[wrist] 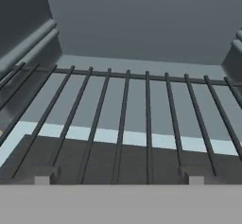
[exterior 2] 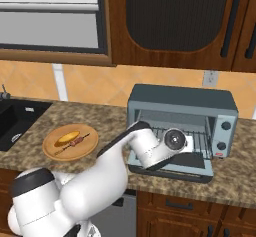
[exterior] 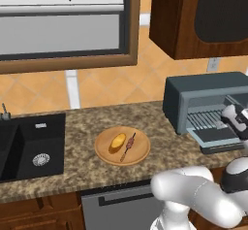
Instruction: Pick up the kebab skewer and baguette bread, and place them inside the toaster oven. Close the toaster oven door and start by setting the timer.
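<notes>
On the round wooden plate (exterior: pixel 122 146), mid-counter: kebab skewer (exterior: pixel 129 146) and baguette bread (exterior: pixel 117 141) lie side by side, bread on the sink side, skewer on the oven side, close but apparently not touching. Neither is picked yet.

Toaster oven (exterior 2: pixel 181 126) sits further along the counter, well apart from the plate. Toaster oven door (exterior 2: pixel 172 167) is dropped flat open, wire rack (wrist: pixel 127 119) bare. No food inside.

Gripper (wrist: pixel 118 178) is at the oven mouth, pointing in over the rack; jaws spread wide, nothing between them. Hand view shows both fingertips (wrist: pixel 42 176) at the bottom with only rack bars beyond.

Judgement: empty hand at the oven, both items left to fetch, so the placing part of the task hasn't begun.

Risks from here:
- Backing out low could clip the open door or snag a rack bar with a fingertip.
- Skewer is thin and lies flat on the plate; a grasp off its axis could roll it or knock the bread.
- Items sit close, so wide jaws coming down for one may shove the other off the plate.
- Wrist swings close to the oven's front frame on the sweep back towards the plate.
</notes>
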